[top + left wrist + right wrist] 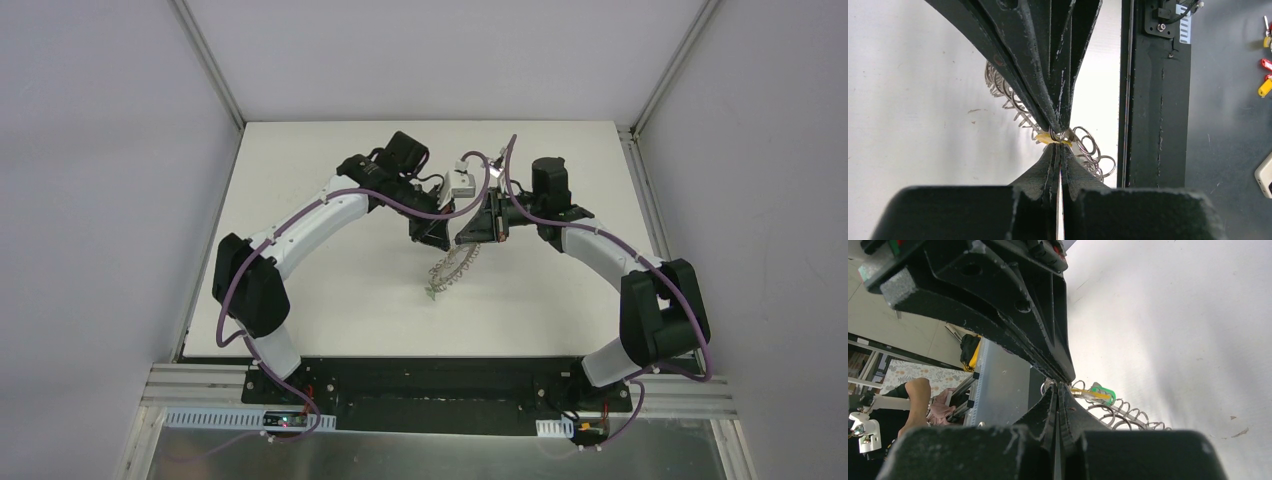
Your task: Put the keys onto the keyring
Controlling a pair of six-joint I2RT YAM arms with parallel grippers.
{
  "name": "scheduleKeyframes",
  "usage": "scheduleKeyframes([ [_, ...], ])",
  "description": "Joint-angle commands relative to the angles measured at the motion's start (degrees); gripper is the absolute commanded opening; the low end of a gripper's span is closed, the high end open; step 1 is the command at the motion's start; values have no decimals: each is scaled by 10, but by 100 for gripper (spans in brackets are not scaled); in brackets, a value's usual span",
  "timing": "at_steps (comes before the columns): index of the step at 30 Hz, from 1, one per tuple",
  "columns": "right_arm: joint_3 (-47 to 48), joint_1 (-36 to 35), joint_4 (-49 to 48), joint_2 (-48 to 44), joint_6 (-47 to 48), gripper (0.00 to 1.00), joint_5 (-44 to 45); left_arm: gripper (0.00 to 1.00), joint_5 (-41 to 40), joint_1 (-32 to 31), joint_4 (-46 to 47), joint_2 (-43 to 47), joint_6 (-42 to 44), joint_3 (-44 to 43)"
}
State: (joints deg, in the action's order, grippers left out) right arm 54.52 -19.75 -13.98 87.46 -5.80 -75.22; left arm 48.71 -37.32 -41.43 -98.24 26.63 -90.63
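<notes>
Both grippers meet tip to tip above the middle of the white table. The keyring hangs slanted from them, its lower end in the air above the table. My left gripper is shut, with the yellow key pinched at its tip. My right gripper is shut on a wire loop of the keyring. In the right wrist view the yellow key sticks out from the tips, across the green key head among the loops. Wire loops show on both sides of the jaws.
The white table ends in a black base strip at the near edge, seen as a dark frame in the left wrist view. Small coloured tags lie beyond it. A person stands off the table.
</notes>
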Motion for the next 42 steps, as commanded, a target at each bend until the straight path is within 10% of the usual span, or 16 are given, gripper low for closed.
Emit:
scheduleKeyframes([
  [1,18,5,-26,-1,-16,0,6,0,-1,-14,-8,9,10,-13],
  [42,14,17,-40,6,-49,0,33,0,-112,-47,12,19,-8,-7],
])
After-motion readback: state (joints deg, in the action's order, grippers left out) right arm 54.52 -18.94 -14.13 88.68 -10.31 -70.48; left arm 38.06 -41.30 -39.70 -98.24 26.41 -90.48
